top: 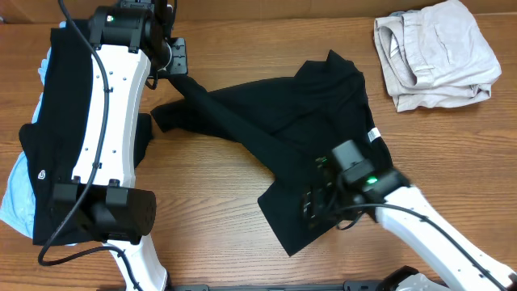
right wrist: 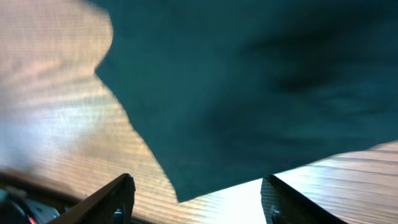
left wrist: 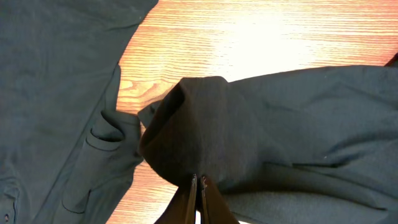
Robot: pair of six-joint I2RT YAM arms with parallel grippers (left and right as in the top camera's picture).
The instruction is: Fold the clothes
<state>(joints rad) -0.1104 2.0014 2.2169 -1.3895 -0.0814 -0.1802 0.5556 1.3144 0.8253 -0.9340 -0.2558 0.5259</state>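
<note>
1. The left gripper (top: 178, 71) has its two fingers (left wrist: 193, 190) pressed together on a bunched fold of the black T-shirt (top: 299, 121). The cloth is pinched at the very tips and swells into a rounded hump just ahead of them in the left wrist view
2. From that pinch the shirt runs as a narrow, twisted band across the wooden table (top: 210, 202), then widens into a crumpled spread that reaches the right gripper (top: 313, 202)
3. The right gripper's fingers (right wrist: 115, 196) stand wide apart and hold nothing. A pointed corner of the shirt's hem lies in the gap between them, just ahead of the tips, with bare wood on either side of it; the right wrist view is blurred, so whether the tips touch the cloth cannot be told
4. A small white tag (top: 373, 134) shows on the shirt's edge, beyond the right fingers and to their outer side
5. A pile of black garments (top: 48, 121) lies to the outer side of the left fingers, partly under the left arm, with a small white logo (top: 42, 172) on top. In the left wrist view its dark cloth lies just beside the held fold
6. A pale blue garment (top: 14, 194) peeks out from under that pile at its outer edge, well behind the left fingers
7. Beige trousers (top: 436, 52), loosely folded, sit at the far right corner, well apart from both pairs of fingers
</note>
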